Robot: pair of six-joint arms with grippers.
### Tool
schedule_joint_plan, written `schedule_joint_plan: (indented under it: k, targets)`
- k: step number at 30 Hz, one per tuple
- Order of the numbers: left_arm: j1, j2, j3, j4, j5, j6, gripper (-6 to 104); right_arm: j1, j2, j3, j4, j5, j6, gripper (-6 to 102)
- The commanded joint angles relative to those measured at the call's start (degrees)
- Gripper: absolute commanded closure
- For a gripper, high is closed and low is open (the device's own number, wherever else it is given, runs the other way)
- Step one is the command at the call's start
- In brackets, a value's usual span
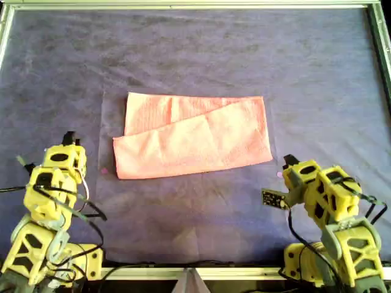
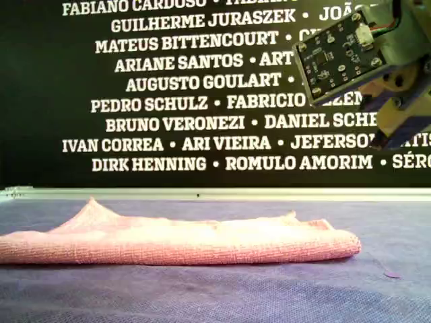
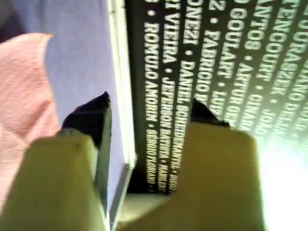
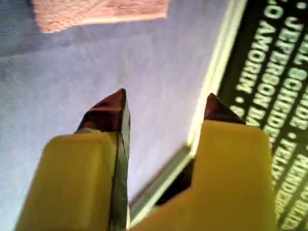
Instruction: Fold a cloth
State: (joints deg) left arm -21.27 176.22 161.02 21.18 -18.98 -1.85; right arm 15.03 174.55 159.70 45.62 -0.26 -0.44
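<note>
The salmon-pink cloth (image 1: 195,143) lies folded on the purple covering, its upper layer's edge running slantwise across it. In the exterior view the cloth (image 2: 182,242) is a low flat band with a rounded fold at the front. One yellow arm (image 1: 55,177) stands off its left end in the overhead view, another (image 1: 324,195) off its right corner; neither touches it. My first gripper (image 3: 150,106) is open and empty, with the cloth (image 3: 21,86) beside one finger. My second gripper (image 4: 166,96) is open and empty over bare covering, with the cloth (image 4: 96,12) farther off.
The purple table covering (image 1: 195,55) fills a metal frame (image 1: 195,5). A black wall with white names (image 2: 202,101) stands behind the far edge. An arm's circuit board (image 2: 343,54) hangs at the exterior view's upper right. Cables trail by the arm bases (image 1: 91,213).
</note>
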Motion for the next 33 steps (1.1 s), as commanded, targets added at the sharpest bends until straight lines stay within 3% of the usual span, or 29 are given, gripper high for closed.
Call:
schedule_joint_plan:
  k: [1,6,11,13,18,23,25,29,31,33]
  targets:
    - [0.44,1.41,0.53,-0.44,-0.44,0.35,39,-0.26,5.01,-0.18,0.44,0.09,-0.09,31]
    - [0.70,1.41,4.13,-0.53,-0.44,-0.62,39,0.88,4.66,1.32,0.09,-0.88,-0.97,31]
    - [1.32,1.41,5.36,-0.62,-0.44,-0.70,39,0.62,1.32,0.35,0.09,-0.53,-8.17,31]
    - [1.67,1.49,5.19,-0.88,-0.44,-0.70,39,0.09,-4.92,-1.49,-0.09,-0.97,-9.40,31]
    - [7.47,1.58,5.19,-1.41,-0.44,-0.79,39,-0.18,-33.05,-17.05,-2.20,-1.05,-8.96,31]
    - [9.67,1.58,5.27,-1.32,-0.44,-0.79,39,0.35,-58.89,-33.57,-2.37,-1.41,-8.53,27]
    - [9.93,1.58,5.63,-1.32,-0.44,-0.79,39,0.44,-65.21,-37.53,-2.37,-3.34,-6.59,20]
    - [9.93,1.58,8.00,-1.32,-0.44,-0.79,39,0.44,-72.51,-40.78,-1.93,-9.84,-2.11,8]
    - [9.93,1.58,9.32,-1.41,-0.44,-0.79,39,0.00,-74.44,-40.96,-2.37,-12.30,-1.49,5]
    - [9.93,1.58,9.93,-1.41,-0.44,-0.79,39,-0.18,-75.94,-40.96,-2.46,-12.48,-1.49,4]
